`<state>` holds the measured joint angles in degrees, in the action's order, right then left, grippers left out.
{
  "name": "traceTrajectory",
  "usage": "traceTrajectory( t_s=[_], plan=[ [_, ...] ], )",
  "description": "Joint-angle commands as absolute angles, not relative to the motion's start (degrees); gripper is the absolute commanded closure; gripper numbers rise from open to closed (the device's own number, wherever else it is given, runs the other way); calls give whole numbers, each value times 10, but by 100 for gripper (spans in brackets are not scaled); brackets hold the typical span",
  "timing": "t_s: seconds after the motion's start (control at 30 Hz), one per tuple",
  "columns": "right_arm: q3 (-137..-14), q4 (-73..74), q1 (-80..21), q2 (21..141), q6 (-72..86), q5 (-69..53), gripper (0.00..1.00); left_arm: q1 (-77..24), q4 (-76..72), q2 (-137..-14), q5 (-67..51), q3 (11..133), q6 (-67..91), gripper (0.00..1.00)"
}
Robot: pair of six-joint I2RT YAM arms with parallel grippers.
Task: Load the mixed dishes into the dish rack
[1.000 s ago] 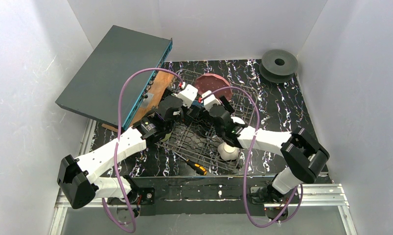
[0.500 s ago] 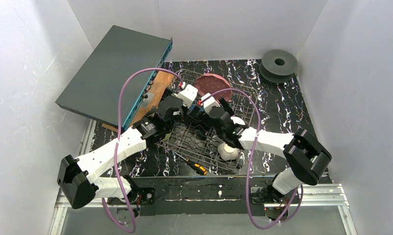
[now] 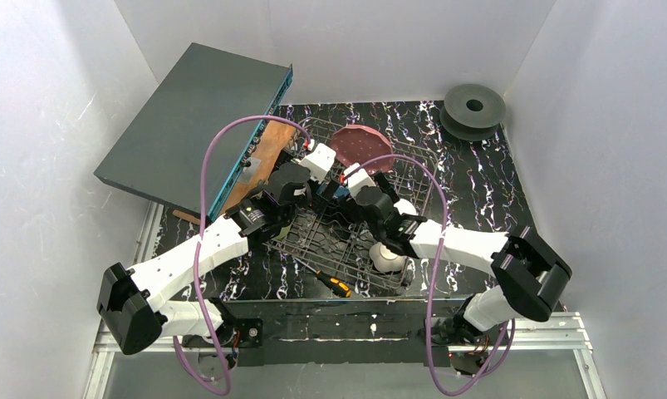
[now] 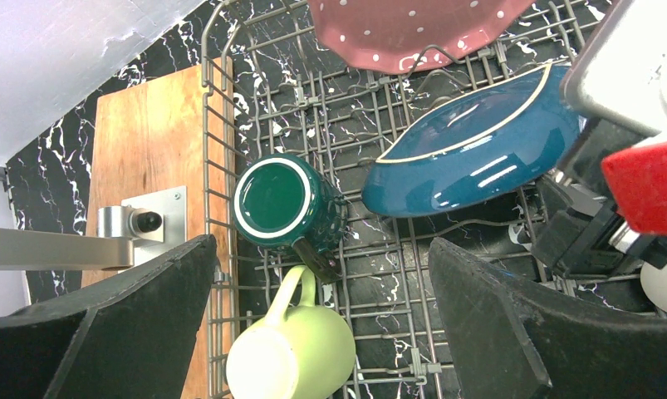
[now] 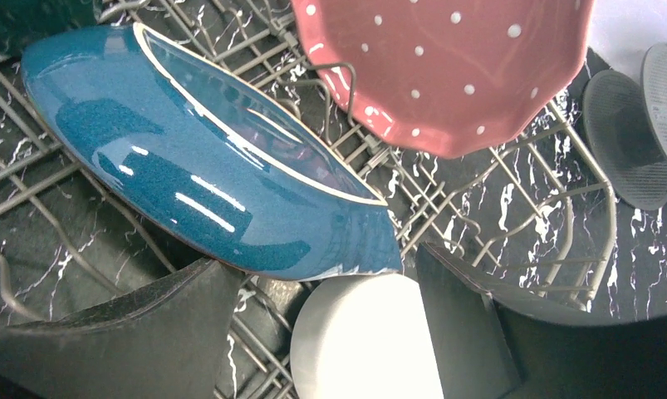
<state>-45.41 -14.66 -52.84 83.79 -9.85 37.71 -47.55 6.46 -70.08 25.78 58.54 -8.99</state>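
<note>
**Rack loaded, both grippers spread above it**

The dish rack (image 3: 414, 155) sits mid-table and holds all the crockery on view. At its far end the pink speckled scalloped plate (image 5: 446, 66) stands tilted among the wire prongs, with one wire loop crossing its lower edge. Just in front of it the blue squarish dish (image 5: 213, 174) leans on edge, its gold-lined rim turned towards the plate.

Along the rack's left wall sits the dark green mug (image 4: 280, 199), one round end facing up. Next to it is the pale yellow-green mug (image 4: 292, 357), and their handles meet between them. The white bowl (image 3: 388, 259) rests dome-up in the near right corner. A small white cup (image 5: 367, 337) sits close under the blue dish.

Outside the rack, a brown wooden board (image 4: 147, 158) lies along its left side. A screwdriver (image 3: 328, 281) lies at its near edge and a black spool (image 3: 475, 108) at the far right corner.

The left gripper (image 4: 323, 249) hangs over the two mugs, fingers wide apart and holding nothing. The right gripper (image 5: 330, 262) is also spread, with the blue dish's near end and the cup seen through the gap but nothing clamped.

From above, both wrists cover the rack's middle, so the dark green mug is hidden there and the blue dish shows only as a sliver. The cup is cut off by the frame's bottom edge. Whether the green mug is mouth-up or base-up is unclear.
</note>
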Motion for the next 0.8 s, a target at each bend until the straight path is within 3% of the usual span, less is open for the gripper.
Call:
traceTrajectory(
  t_s=[0.0,0.37,0.6,0.77],
  plan=[
    [-448,-149,-538,806,-78,380,15,-478,60,-699,271,584,-93,1],
    [-440,-150,-541,805,-72,386,14,-479,61,-702,269,585,-92,1],
    [-455,-281,-542,865,-158,472,15,-478,61,-703,266,585,-89,1],
    [-490,-327,-540,908,-233,437,17,-478,60,-701,269,584,-91,1]
  ],
)
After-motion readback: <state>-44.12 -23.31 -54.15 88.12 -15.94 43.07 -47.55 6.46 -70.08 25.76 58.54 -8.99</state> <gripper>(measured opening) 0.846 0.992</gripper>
